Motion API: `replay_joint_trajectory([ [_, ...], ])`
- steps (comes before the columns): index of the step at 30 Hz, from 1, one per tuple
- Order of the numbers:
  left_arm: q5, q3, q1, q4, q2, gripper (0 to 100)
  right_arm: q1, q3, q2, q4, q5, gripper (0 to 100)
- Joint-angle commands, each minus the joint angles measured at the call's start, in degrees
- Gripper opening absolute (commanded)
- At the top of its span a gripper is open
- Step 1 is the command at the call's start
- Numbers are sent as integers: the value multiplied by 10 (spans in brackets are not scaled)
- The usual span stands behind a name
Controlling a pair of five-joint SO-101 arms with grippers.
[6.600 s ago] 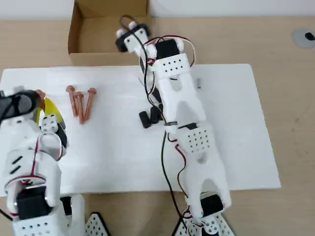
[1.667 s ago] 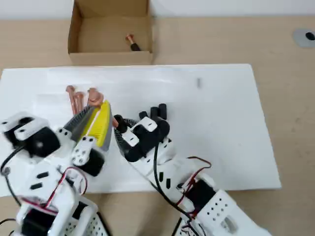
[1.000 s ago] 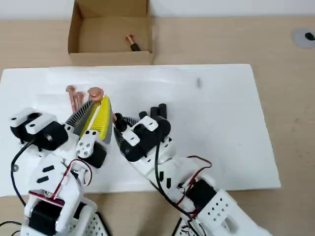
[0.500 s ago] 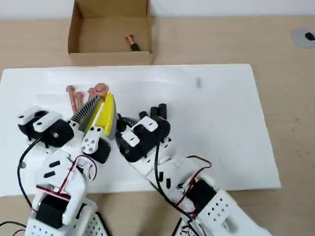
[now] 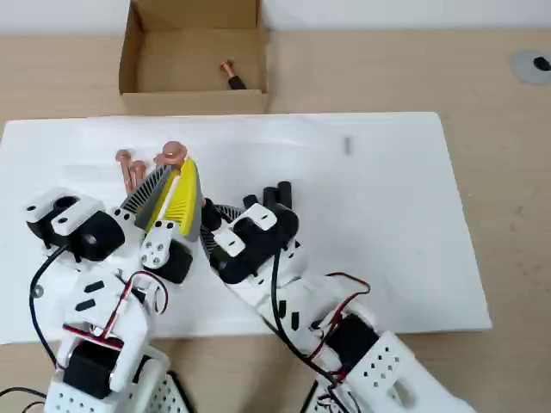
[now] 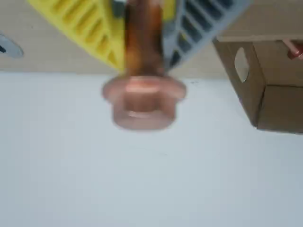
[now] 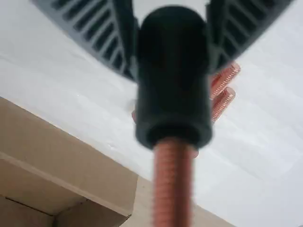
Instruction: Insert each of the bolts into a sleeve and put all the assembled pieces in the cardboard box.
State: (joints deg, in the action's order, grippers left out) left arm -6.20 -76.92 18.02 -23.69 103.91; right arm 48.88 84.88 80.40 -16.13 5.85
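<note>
We see a pale wooden worktop (image 5: 499,172) with a white band (image 5: 387,13) along its far edge. A white rectangular sheet (image 5: 387,241) covers most of its middle, and wood shows beyond the sheet's far, right and near edges. An open brown cardboard box (image 5: 127,64) stands on the wood just past the sheet's far edge, toward the left. One copper bolt fitted in a black sleeve (image 5: 231,75) lies inside it near the right wall. A grey round disc (image 5: 532,64) sits at the worktop's far right.

The left arm (image 5: 95,292) and the right arm (image 5: 336,323) stand at the near edge and lean over the sheet's left half. The left jaws, yellow and grey, are closed on a copper flanged bolt (image 6: 143,101) just behind its head, near loose copper bolts (image 5: 129,170) lying side by side on the sheet. The right jaws, dark grey, grip a black cylindrical sleeve (image 7: 173,75). A copper threaded shaft (image 7: 173,184) meets its open end, though we cannot tell how far in it sits. The two sets of jaws are just beside each other. A cluster of black sleeves (image 5: 274,196) stands on the sheet right beside the right arm.

The broadest stretch of white sheet runs from the right arm to the sheet's right edge, marked by one small grey speck (image 5: 347,144). A narrower strip of sheet lies between the loose bolts and the box.
</note>
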Motion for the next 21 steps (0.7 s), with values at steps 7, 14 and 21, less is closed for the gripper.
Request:
replay_joint_trajectory([
  [7, 6, 5, -9, 16, 1, 7, -9, -45, 2, 14, 2, 9],
  [14, 2, 4, -6, 12, 2, 7, -9, -46, 2, 14, 21, 9],
  [21, 1, -12, -4, 11, 4, 6, -9, -46, 2, 14, 22, 9],
])
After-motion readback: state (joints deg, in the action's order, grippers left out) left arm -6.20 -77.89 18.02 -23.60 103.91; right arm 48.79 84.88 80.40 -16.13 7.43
